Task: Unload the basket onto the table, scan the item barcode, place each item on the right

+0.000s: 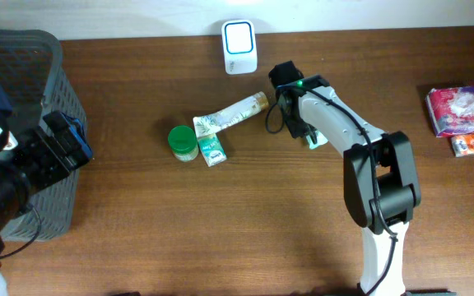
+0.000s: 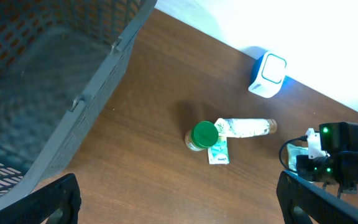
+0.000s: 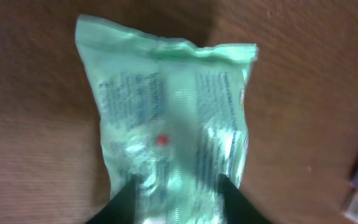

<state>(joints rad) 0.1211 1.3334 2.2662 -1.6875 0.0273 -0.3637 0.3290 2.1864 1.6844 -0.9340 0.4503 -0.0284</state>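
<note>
Green pouch (image 3: 173, 118) lies flat on table near scanner (image 1: 239, 47), robot-ward and right of it. Printed side up, likely so barcode can be found.

Right gripper (image 3: 179, 196) over pouch's near end: jaws partway apart, no pinch visible, reads as not gripping.

Left gripper (image 2: 176, 186) far left of scanner by basket (image 1: 23, 74): jaws spread wide, empty, likely parked clear.

Only right wrist view shows print and red dot. In overhead, arm hides most of pouch, but its place relative to scanner is clear.
</note>
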